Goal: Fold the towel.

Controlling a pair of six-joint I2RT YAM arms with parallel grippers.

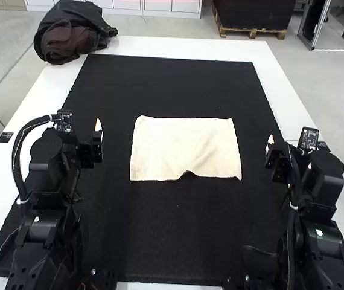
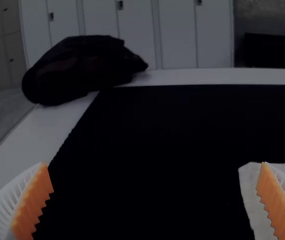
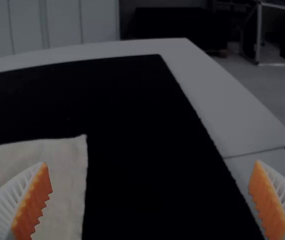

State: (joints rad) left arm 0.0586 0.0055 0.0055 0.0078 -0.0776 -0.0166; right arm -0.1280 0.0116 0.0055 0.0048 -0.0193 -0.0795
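High view. Cream rectangular cloth towel [image 1: 184,145] lies spread, a single sheet, on a black textured mat [image 1: 178,241] over the white desk [image 1: 160,45]. Long sides run across the desk, corners out; placement midway between the arms presumably gives each a short side to work from. Near edge lifts in a small ruck at its middle; probably slack, not a fold. Left pincer [image 1: 98,134] and right pincer [image 1: 270,145] stand off either side, apart from the cloth. Dark bundled fabric [image 1: 72,36] at the desk's far left corner, likely set there to keep the work area free.

Left wrist view. Pincer spread wide, nothing between its orange ribbed pads [image 2: 32,200]. One finger overlaps the towel's far left corner in line of sight; no grip.

Right wrist view. Pincer likewise wide apart and empty; the far right corner lies flat on the mat. Judged: folding not begun; matching stances suit a two-corner pick-up. Risk: pads slide over thin cloth, or the ruck creases the fold.
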